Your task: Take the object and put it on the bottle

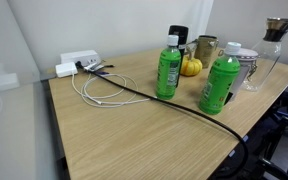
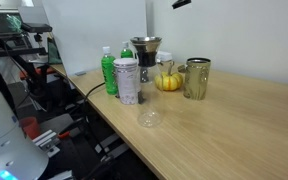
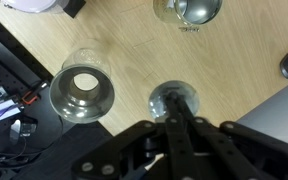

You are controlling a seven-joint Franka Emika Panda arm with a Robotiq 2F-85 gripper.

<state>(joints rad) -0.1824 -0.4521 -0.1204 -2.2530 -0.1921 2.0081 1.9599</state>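
Likely an office or lab workspace: a long wooden desk (image 1: 134, 140) holds a white charging block (image 1: 78, 64) trailing white cords (image 1: 96, 92), a thick black cable (image 1: 174, 104) and a pour-over coffee carafe (image 2: 147, 50), with wired gear (image 2: 24, 50) crowding its edge.

Even, diffuse room light in all views; the table (image 1: 134, 130) is pale, with faint, soft shadows. Wrist view: my gripper (image 3: 174, 118) at 6 o'clock is a dark, unfocused silhouette, and glare sits on the metal cup (image 3: 189, 8) at 12 o'clock. In an exterior view, a white blur (image 2: 2, 150) lies at 7 o'clock.
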